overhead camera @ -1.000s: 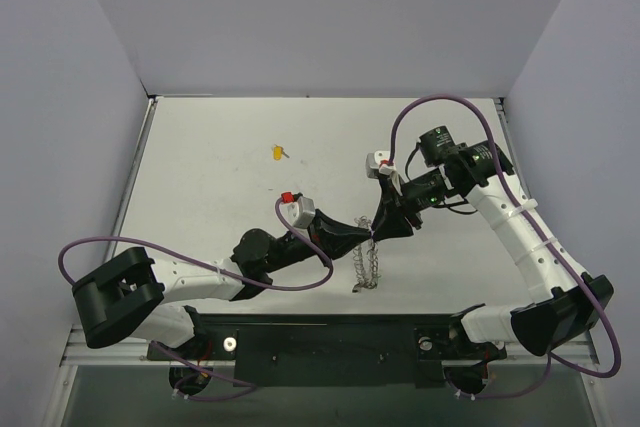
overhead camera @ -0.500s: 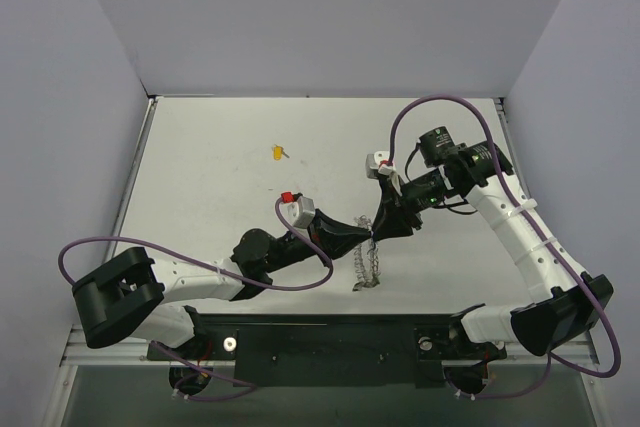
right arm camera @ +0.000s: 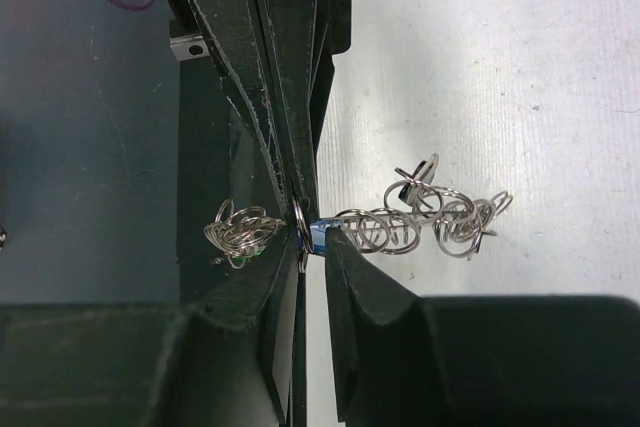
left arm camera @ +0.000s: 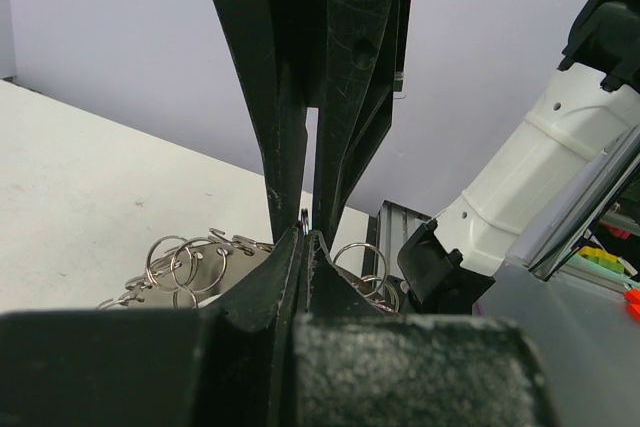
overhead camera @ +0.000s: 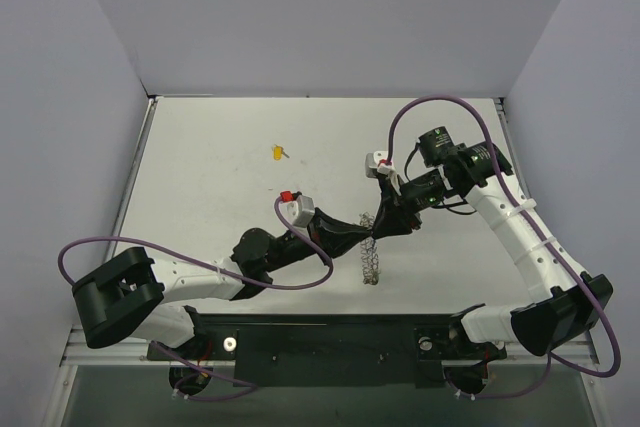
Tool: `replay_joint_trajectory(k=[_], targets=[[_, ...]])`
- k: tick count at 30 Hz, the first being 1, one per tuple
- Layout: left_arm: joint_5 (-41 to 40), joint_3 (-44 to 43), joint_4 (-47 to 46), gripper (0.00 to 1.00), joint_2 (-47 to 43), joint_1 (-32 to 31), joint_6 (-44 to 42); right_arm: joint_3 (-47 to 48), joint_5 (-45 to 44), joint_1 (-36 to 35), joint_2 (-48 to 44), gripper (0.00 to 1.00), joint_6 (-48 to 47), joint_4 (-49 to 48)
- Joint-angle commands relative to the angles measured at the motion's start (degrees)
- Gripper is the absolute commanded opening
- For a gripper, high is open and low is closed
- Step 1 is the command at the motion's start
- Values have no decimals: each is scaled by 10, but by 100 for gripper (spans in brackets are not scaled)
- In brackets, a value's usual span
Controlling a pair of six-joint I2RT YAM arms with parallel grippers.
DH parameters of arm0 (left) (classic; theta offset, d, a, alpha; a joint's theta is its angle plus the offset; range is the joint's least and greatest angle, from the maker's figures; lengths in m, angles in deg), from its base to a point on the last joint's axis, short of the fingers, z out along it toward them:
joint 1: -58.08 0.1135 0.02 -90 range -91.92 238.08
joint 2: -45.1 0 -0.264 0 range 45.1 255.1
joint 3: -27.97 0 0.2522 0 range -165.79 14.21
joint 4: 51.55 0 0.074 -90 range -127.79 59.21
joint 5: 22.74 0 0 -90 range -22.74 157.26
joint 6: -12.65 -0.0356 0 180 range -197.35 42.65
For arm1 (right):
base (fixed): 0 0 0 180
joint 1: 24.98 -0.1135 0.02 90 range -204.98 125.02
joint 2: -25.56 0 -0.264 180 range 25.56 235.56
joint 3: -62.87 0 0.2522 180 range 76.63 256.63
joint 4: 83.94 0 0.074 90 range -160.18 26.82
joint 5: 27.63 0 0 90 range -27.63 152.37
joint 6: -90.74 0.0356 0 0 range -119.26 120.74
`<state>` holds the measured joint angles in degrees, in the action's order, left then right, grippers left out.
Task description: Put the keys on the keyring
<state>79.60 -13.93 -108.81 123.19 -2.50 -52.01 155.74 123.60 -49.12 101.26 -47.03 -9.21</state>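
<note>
The keyring (overhead camera: 372,263) is a chain of small silver rings hanging between my two grippers near the table's middle. My left gripper (overhead camera: 366,237) is shut on one ring (left arm camera: 303,217), with more rings on both sides (left arm camera: 188,261). My right gripper (overhead camera: 379,229) meets it tip to tip and is closing on the blue key (right arm camera: 319,238) against that same ring. In the right wrist view the chain (right arm camera: 420,220) stretches right, and a ring cluster (right arm camera: 238,231) with a green bit (right arm camera: 241,259) hangs left. The yellow key (overhead camera: 277,153) lies a little left of the table's middle, toward the back.
The white table (overhead camera: 200,197) is boxed in by pale walls at the back and sides. The black base rail (overhead camera: 330,342) runs along the near edge. Purple cables (overhead camera: 430,107) loop above both arms.
Both grippers have stayed in place, but the chain has shifted; part of it now shows above the fingertips.
</note>
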Motion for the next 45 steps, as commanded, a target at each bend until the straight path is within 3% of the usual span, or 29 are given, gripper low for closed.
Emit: replay_joint_trajectory(k=[1,9,10,13,21,25,26,27,31,37,41,45], targets=[[-4,-31,-153,0,-14,3,10,-4,8,-2,-7,13,1,6],[-4,-31,-152,0,-14,3,10,-8,11,0,-11,19,9,-2],[-3,-31,-152,0,-13,3,11,-7,12,0,-11,17,9,-1],[-3,-31,-153,0,-13,3,12,-8,13,0,-12,0,7,-2],[-16,-30,-148,0,-8,3,24,2,8,7,-19,0,27,-3],[-24,-20,-118,34,-25,3,26,3,-8,8,-22,0,38,-8],[-27,-18,-101,46,-38,3,23,3,-18,7,-22,0,42,-9],[-30,-13,-87,50,-45,3,22,4,-23,6,-23,0,43,-8],[-34,-7,44,63,-135,7,-5,18,-77,0,-21,0,50,12],[-23,-92,467,67,-231,12,-126,107,-215,-37,23,0,-45,163],[-35,-146,574,67,-215,-15,-224,122,-261,-58,40,0,-48,184],[-73,-191,593,64,-164,-41,-289,129,-277,-63,50,0,-46,191]])
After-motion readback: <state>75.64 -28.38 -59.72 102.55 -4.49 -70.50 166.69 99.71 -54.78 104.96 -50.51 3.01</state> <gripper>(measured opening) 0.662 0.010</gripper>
